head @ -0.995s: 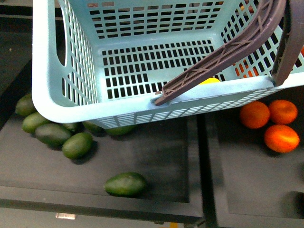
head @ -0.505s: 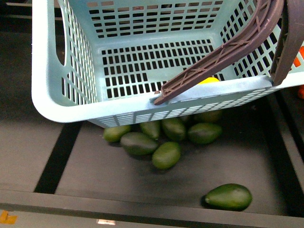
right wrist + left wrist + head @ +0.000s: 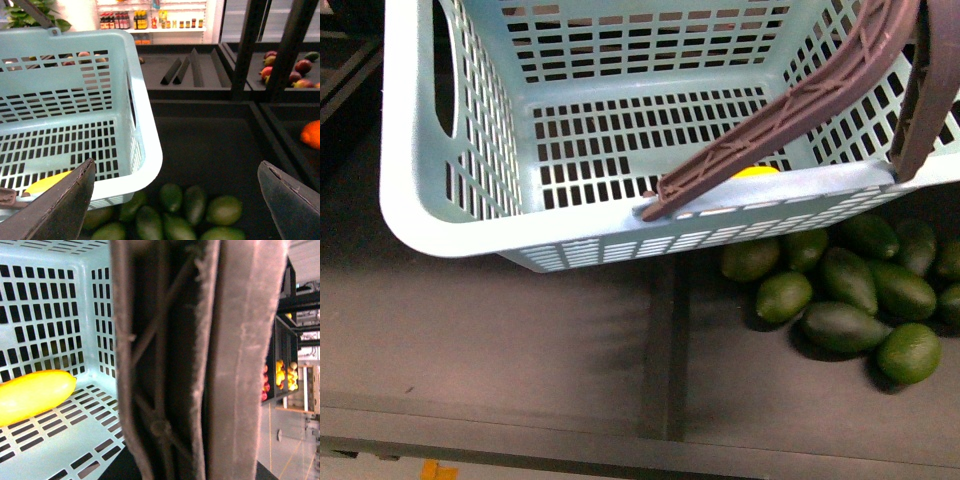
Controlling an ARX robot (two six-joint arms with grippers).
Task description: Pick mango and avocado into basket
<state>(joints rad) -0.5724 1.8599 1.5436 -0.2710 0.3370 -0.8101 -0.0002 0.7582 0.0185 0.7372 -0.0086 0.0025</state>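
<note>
The teal basket (image 3: 450, 215) hangs over the dark shelf and fills the top of the front view. My left gripper is shut on its brown handles (image 3: 200, 360), which hide the fingers in the left wrist view. A yellow mango (image 3: 35, 395) lies on the basket floor and shows as a sliver (image 3: 757, 171) behind the near rim. Several dark green avocados (image 3: 840, 290) lie in a pile on the shelf, right of and below the basket. My right gripper (image 3: 175, 205) is open above that avocado pile (image 3: 172, 197), beside the basket's corner (image 3: 145, 150), with nothing between its fingers.
A raised divider (image 3: 665, 340) splits the dark shelf trays, and a front lip (image 3: 620, 440) runs along the near edge. An orange (image 3: 312, 134) sits in the neighbouring tray. Red mangoes (image 3: 295, 62) lie on a far shelf behind black posts (image 3: 250, 45).
In the front view the shelf has slid to the right under the basket. The avocado pile now lies at the right, and the lone avocado has left the view. The basket keeps its place.
</note>
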